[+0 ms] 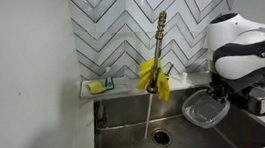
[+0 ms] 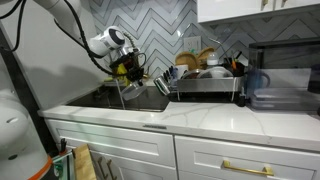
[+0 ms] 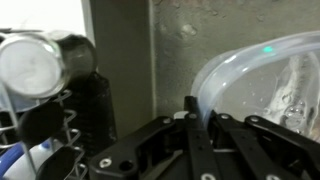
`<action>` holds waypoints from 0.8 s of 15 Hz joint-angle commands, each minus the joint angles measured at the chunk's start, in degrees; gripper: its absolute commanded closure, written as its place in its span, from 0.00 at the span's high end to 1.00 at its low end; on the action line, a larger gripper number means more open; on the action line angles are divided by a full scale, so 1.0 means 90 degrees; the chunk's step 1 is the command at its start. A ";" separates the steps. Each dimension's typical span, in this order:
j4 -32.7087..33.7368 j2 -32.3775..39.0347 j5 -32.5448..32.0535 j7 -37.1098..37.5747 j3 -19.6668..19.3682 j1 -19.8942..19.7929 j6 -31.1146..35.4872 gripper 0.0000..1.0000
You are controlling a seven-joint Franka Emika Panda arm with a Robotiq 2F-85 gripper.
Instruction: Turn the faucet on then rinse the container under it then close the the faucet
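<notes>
1. The container [image 1: 202, 112] is a clear, shallow plastic tub with a rounded rim. It hangs tilted just under the gripper [image 1: 214, 95], above the sink [image 1: 252, 133].
2. In the wrist view the gripper [image 3: 192, 118] is clamped on the tub's rim. The fingers [image 3: 187, 108] are pressed together with the thin wall between them, and the see-through bowl [image 3: 255, 85] spreads out to one side.
3. The faucet [image 1: 159, 37] is already on. A thin stream of water [image 1: 148, 111] falls from it to the drain [image 1: 160, 138].
4. The stream is well off to the side of the gripper, and the tub is not under it. I judge the rinse already begun.
5. What is left is to tip the water out of the tub, finish the rinse, and then turn the faucet off.
6. A pair of yellow rubber gloves hangs on the faucet stem, on the far side of the stream from the gripper.
</notes>
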 commanded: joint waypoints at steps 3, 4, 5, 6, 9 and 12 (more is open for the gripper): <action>0.0381 -0.0032 -0.2070 0.0796 0.0313 0.0235 -0.0535 0.01; 0.0411 -0.0019 -0.2445 0.0891 0.0364 0.0272 -0.0608 0.01; 0.0459 -0.0011 -0.2803 0.0964 0.0418 0.0320 -0.0726 0.01; 0.0477 0.0005 -0.3180 0.1057 0.0462 0.0360 -0.0823 0.01; 0.0508 0.0032 -0.4239 0.1231 0.0610 0.0483 -0.1188 0.01; 0.0479 0.0071 -0.5316 0.1480 0.0733 0.0594 -0.1580 0.01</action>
